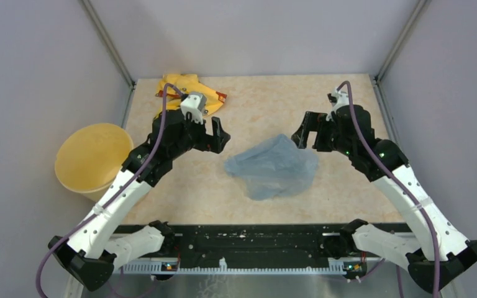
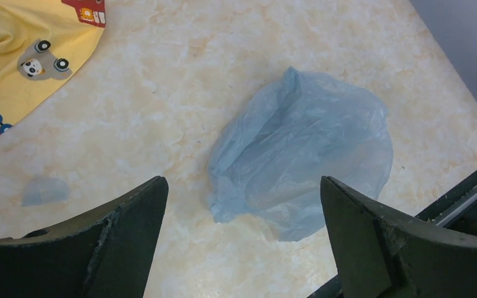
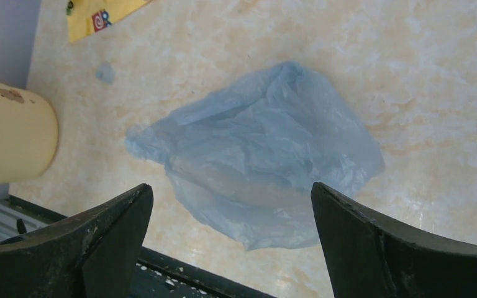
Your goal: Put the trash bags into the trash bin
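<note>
Lying crumpled in the middle of the bench [image 1: 192, 186], the trash bag [image 1: 273, 166] sits between the left claw [image 1: 220, 135] and the right claw [image 1: 301, 133], both spread wide and holding nothing. The trash bin [image 1: 90, 186] stands at the bench's left edge; a yellow cloth [image 1: 183, 87] lies far left.

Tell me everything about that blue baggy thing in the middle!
It is a thin, see-through, pale blue-grey plastic trash bag, crumpled and wrinkly, lying loosely flattened in the middle of the marbled table. Its outline is uneven, with one pointed corner. Only the table seems to touch it: the left claw and right claw are open on either side, gripping nothing.
</note>
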You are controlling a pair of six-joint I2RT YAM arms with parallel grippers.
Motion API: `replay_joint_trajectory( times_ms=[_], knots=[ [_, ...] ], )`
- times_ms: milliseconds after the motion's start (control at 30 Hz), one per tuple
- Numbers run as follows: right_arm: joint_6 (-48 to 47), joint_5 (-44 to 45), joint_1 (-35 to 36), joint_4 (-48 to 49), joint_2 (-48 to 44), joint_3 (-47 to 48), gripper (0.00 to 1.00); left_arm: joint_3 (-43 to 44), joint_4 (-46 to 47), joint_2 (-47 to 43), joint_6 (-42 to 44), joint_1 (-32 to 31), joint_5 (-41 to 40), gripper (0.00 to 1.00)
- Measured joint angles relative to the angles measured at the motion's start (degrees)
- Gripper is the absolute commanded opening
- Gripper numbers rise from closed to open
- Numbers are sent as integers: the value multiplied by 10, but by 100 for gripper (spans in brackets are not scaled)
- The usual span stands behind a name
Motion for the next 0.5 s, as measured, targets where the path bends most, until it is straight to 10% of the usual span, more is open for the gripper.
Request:
replay_joint_trajectory(
  times_ms=[500],
  knots=[
    [-12, 35, 69, 9, 36, -49, 97, -62, 2, -4, -28, 0, 0, 98]
  ],
)
